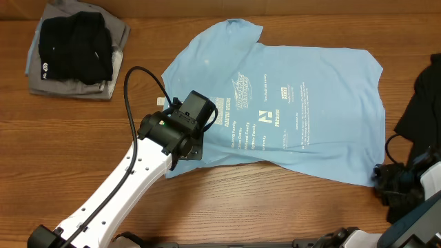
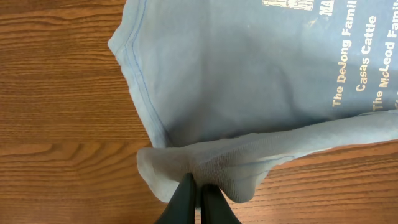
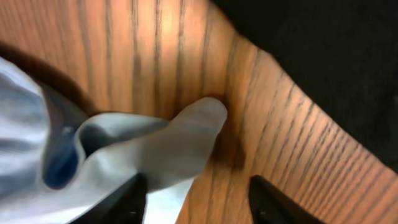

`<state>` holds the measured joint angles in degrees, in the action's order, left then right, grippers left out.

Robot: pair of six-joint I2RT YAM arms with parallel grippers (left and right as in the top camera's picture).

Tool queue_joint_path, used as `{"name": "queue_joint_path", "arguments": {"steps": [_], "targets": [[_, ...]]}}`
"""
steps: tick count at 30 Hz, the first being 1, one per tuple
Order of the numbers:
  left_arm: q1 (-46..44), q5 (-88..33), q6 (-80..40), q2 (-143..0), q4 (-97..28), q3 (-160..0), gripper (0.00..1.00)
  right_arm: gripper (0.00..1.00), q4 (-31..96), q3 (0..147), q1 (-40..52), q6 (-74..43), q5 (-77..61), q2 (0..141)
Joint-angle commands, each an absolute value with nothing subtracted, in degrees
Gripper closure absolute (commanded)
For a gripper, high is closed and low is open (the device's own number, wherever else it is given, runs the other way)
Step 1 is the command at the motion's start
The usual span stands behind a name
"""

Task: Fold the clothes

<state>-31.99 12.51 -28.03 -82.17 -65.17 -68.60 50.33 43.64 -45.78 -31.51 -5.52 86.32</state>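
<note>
The light blue T-shirt point(image 1: 296, 103) lies spread on the wooden table with its small white logos facing up. My left gripper point(image 1: 187, 141) is at the shirt's lower left edge. In the left wrist view its fingers point(image 2: 199, 190) are shut on a bunched fold of the shirt's hem point(image 2: 217, 165). My right gripper point(image 1: 383, 182) is at the shirt's lower right corner. In the right wrist view its fingers point(image 3: 199, 199) are open, with the shirt's corner point(image 3: 180, 143) lying by the left finger on the table.
A stack of black and grey folded garments point(image 1: 76, 48) sits at the back left. A large dark garment point(image 1: 424, 103) lies at the right edge and also shows in the right wrist view point(image 3: 323, 56).
</note>
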Motion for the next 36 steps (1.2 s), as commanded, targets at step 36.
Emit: {"name": "queue_joint_path", "arguments": {"steps": [36], "targets": [[-31.83, 13.52, -26.76, -81.32, -65.98, -68.51, 0.96, 0.65, 44.12, 41.52, -46.61, -31.53, -6.57, 87.02]]}}
